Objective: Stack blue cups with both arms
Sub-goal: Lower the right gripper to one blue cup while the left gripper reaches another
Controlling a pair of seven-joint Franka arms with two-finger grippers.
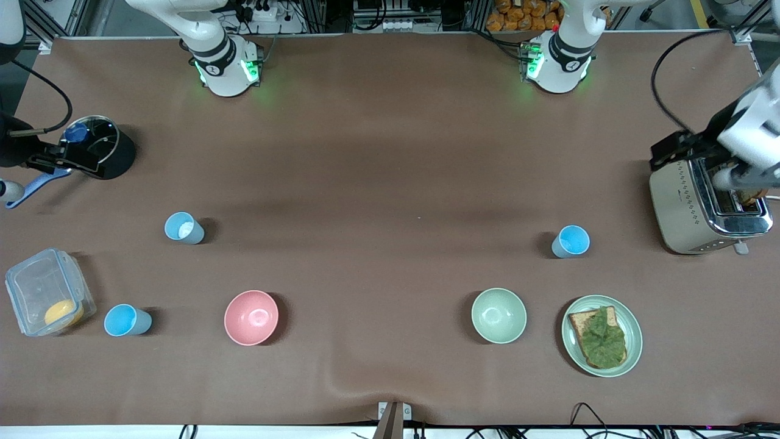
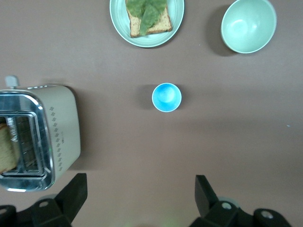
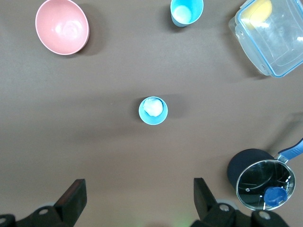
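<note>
Currently, three blue cups are seen standing upright and well apart on the brown table (image 1: pixel 390 152), none stacked. One blue cup with a whitish inside (image 1: pixel 183 228) stands toward the right arm's end, and a second blue cup (image 1: pixel 126 320) is set nearer to the front camera, between a clear lidded container (image 1: pixel 47 291) (something yellow is held in it) and a pink bowl (image 1: pixel 251 317). A third blue cup (image 1: pixel 571 241) is placed toward the left arm's end, near a silver toaster (image 1: pixel 707 204) in which a slice of bread is lodged. Nearer to the camera than that cup, a pale green bowl (image 1: pixel 498 315) and a green plate (image 1: pixel 631 353) bearing toast with lettuce (image 1: pixel 600 336) are laid side by side.

The left gripper (image 2: pixel 139 198) is held high over the table with its fingers spread wide and nothing between them; the third cup is seen below it in the left wrist view, apart from the fingers. The right gripper (image 3: pixel 138 198) is likewise raised with its fingers released and empty, over the whitish-inside cup. A black pot with a glass lid (image 1: pixel 100 146) and a blue handle is found at the right arm's end of the table, where the raised right gripper partly hides it from the front camera.
</note>
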